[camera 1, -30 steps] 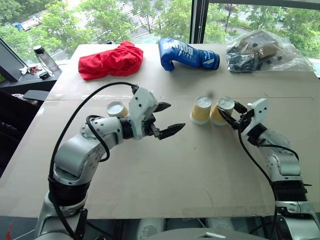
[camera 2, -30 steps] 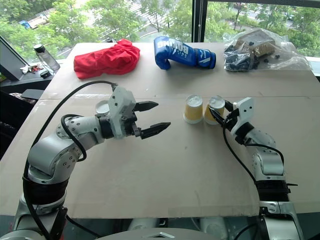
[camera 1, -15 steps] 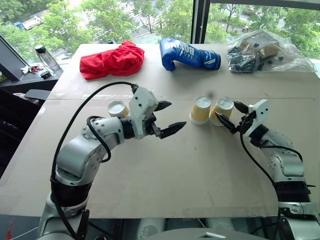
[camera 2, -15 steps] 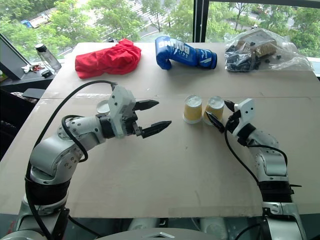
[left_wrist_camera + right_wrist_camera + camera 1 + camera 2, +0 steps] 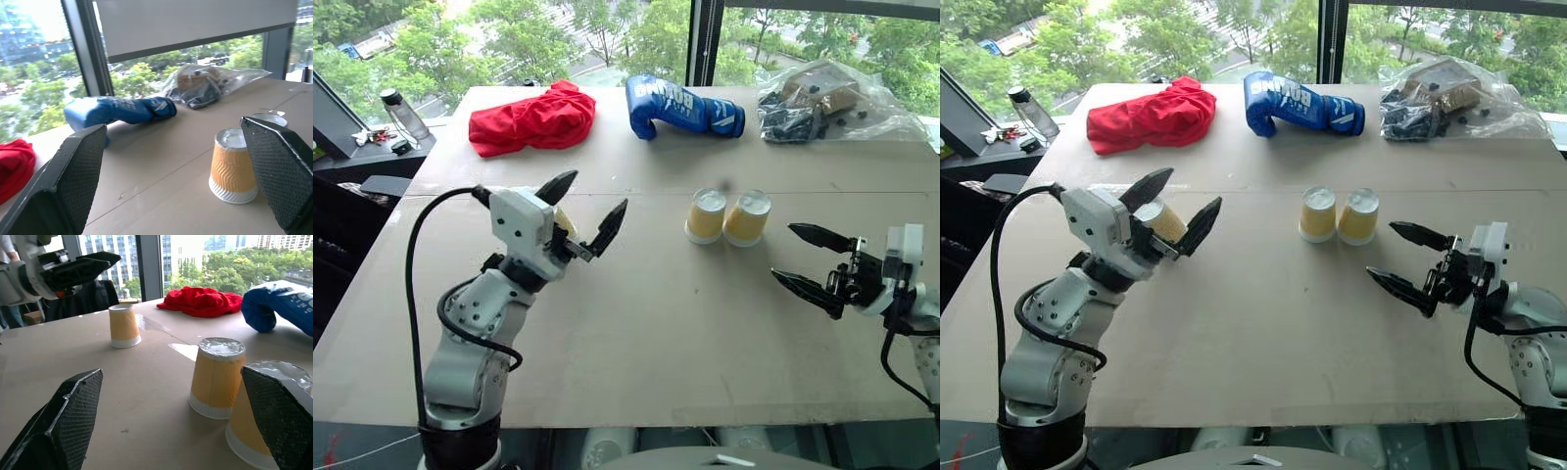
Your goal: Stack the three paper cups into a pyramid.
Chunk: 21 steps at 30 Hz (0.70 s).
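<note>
Two paper cups (image 5: 707, 216) (image 5: 747, 218) stand upside down, touching side by side, in the middle of the worktop (image 5: 666, 323). The third cup (image 5: 124, 326) stands alone behind my left end effector (image 5: 584, 212), whose fingers are spread wide and hold nothing. My right end effector (image 5: 811, 261) is also wide and holds nothing, near the pair.

"BOXING" on blue boxing glove (image 5: 682, 108)
</note>
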Each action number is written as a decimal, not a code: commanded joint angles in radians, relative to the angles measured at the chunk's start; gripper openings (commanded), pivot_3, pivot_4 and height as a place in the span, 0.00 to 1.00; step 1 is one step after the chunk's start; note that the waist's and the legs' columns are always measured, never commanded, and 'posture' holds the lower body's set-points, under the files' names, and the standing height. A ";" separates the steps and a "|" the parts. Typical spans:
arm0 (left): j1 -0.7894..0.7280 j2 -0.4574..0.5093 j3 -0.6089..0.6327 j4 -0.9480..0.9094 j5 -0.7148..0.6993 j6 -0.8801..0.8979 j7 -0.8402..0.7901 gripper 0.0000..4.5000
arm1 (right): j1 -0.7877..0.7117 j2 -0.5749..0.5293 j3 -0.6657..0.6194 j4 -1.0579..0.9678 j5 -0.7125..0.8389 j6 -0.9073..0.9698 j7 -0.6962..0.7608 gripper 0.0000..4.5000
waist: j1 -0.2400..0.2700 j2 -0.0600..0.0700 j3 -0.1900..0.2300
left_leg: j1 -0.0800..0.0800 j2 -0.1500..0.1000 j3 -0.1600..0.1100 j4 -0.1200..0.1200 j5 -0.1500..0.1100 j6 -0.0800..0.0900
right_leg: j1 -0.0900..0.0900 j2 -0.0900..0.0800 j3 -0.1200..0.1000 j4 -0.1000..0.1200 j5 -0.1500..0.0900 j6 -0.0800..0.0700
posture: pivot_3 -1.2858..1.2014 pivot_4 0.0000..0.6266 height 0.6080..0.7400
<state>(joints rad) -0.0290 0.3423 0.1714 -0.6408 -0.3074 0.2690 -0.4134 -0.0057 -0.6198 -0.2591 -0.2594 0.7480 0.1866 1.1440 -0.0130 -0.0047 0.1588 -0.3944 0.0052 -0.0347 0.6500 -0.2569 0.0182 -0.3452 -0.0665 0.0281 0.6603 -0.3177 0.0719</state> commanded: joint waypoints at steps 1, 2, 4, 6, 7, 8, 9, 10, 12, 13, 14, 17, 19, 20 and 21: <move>0.070 -0.050 0.070 0.034 0.094 -0.091 0.121 1.00 | 0.007 0.008 -0.031 -0.081 0.056 -0.027 0.036 0.99 | 0.001 0.000 0.000 | 0.001 0.000 0.001 0.000 0.000 0.000 | 0.001 0.000 0.000 0.001 0.000 0.000 | 0.52 0.24 1.00; 0.082 -0.057 0.081 0.056 0.105 -0.099 0.136 1.00 | 0.012 0.003 -0.029 -0.101 0.070 -0.013 0.035 0.99 | 0.003 0.000 0.000 | 0.002 0.000 -0.001 0.000 0.000 0.000 | 0.002 0.000 0.000 0.001 0.000 0.000 | 0.52 0.24 1.00; 0.100 -0.053 0.088 0.090 0.139 -0.123 0.149 1.00 | 0.018 -0.005 -0.027 -0.125 0.093 0.006 0.037 0.99 | 0.007 0.000 0.000 | 0.002 0.000 -0.001 0.001 0.000 0.000 | 0.002 0.001 -0.001 0.001 0.000 0.000 | 0.52 0.24 1.00; 0.100 -0.057 0.096 0.119 0.148 -0.133 0.166 1.00 | 0.016 -0.011 -0.026 -0.127 0.096 0.014 0.038 0.99 | 0.011 0.000 0.000 | 0.001 0.000 -0.002 0.001 0.000 0.000 | 0.001 0.001 -0.002 0.001 0.000 0.000 | 0.52 0.24 1.00; 0.098 -0.060 0.101 0.132 0.149 -0.137 0.174 1.00 | 0.013 -0.012 -0.026 -0.126 0.097 0.015 0.039 0.99 | 0.013 -0.001 0.000 | 0.000 -0.001 -0.002 0.001 0.000 0.000 | 0.001 0.000 -0.003 0.001 0.000 0.000 | 0.52 0.24 1.00; 0.095 -0.065 0.104 0.142 0.145 -0.142 0.180 1.00 | 0.012 -0.013 -0.026 -0.123 0.097 0.016 0.041 0.99 | 0.014 -0.001 0.000 | 0.000 -0.001 -0.002 0.001 0.000 0.000 | 0.001 0.000 -0.003 0.000 0.000 0.000 | 0.52 0.24 1.00; 0.091 -0.064 0.104 0.153 0.148 -0.147 0.184 1.00 | 0.010 -0.013 -0.026 -0.117 0.096 0.015 0.043 0.99 | 0.014 -0.001 0.000 | 0.000 -0.001 -0.002 0.001 0.000 0.000 | 0.001 0.000 -0.003 0.000 0.000 0.000 | 0.52 0.24 1.00; 0.088 -0.064 0.103 0.162 0.151 -0.152 0.188 1.00 | 0.011 -0.013 -0.026 -0.111 0.092 0.011 0.046 0.99 | 0.015 -0.001 0.000 | 0.000 -0.001 -0.002 0.001 0.000 0.000 | 0.001 0.000 -0.003 0.000 0.000 0.000 | 0.52 0.24 1.00; 0.081 -0.069 0.102 0.179 0.150 -0.158 0.197 1.00 | 0.015 -0.010 -0.024 -0.102 0.085 0.004 0.055 0.99 | 0.016 -0.001 0.000 | 0.000 -0.001 -0.002 0.001 0.000 0.000 | 0.001 0.000 -0.003 0.000 0.000 0.000 | 0.52 0.24 1.00; 0.073 -0.077 0.099 0.198 0.138 -0.160 0.195 1.00 | 0.015 -0.005 -0.021 -0.095 0.075 -0.005 0.054 0.99 | 0.016 -0.001 0.000 | 0.000 -0.001 -0.002 0.001 0.000 0.000 | 0.001 0.000 -0.003 0.000 0.000 0.000 | 0.52 0.24 1.00; 0.066 -0.084 0.096 0.215 0.130 -0.163 0.195 1.00 | 0.013 0.000 -0.019 -0.087 0.067 -0.014 0.056 0.99 | 0.018 -0.001 0.000 | 0.000 -0.001 -0.002 0.001 0.000 0.000 | 0.001 0.000 -0.003 0.000 0.000 0.000 | 0.52 0.24 1.00; 0.044 -0.097 0.083 0.266 0.138 -0.181 0.197 1.00 | 0.008 0.003 -0.016 -0.065 0.055 -0.028 0.068 0.99 | 0.019 -0.001 0.000 | 0.000 -0.001 -0.002 0.001 0.000 0.000 | 0.001 0.000 -0.003 0.000 0.000 0.000 | 0.52 0.24 1.00; 0.020 -0.102 0.079 0.307 0.146 -0.182 0.205 1.00 | 0.010 0.005 -0.014 -0.059 0.049 -0.033 0.075 0.99 | 0.022 -0.001 0.000 | 0.000 -0.001 -0.002 0.001 0.000 0.000 | 0.001 0.000 -0.003 0.000 0.000 0.000 | 0.52 0.24 1.00; 0.004 -0.102 0.075 0.330 0.148 -0.181 0.207 1.00 | 0.009 0.006 -0.012 -0.060 0.048 -0.033 0.074 0.99 | 0.023 -0.001 0.000 | 0.000 -0.001 -0.002 0.001 0.000 0.000 | 0.001 0.000 -0.004 0.000 0.000 0.000 | 0.52 0.24 1.00; -0.008 -0.100 0.070 0.350 0.151 -0.181 0.205 1.00 | 0.009 0.007 -0.010 -0.063 0.047 -0.033 0.072 0.99 | 0.024 -0.001 0.000 | 0.000 -0.001 -0.002 0.001 0.000 0.000 | 0.001 0.000 -0.004 0.000 0.000 0.000 | 0.52 0.24 1.00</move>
<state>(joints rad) -0.0188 0.2390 0.2438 -0.2967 -0.1602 0.1141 -0.2138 0.0091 -0.6151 -0.2591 -0.3037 0.7901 0.1696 1.2095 0.0114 -0.0056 0.1590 -0.3946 0.0042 -0.0368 0.6511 -0.2569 0.0182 -0.3443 -0.0664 0.0243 0.6606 -0.3177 0.0718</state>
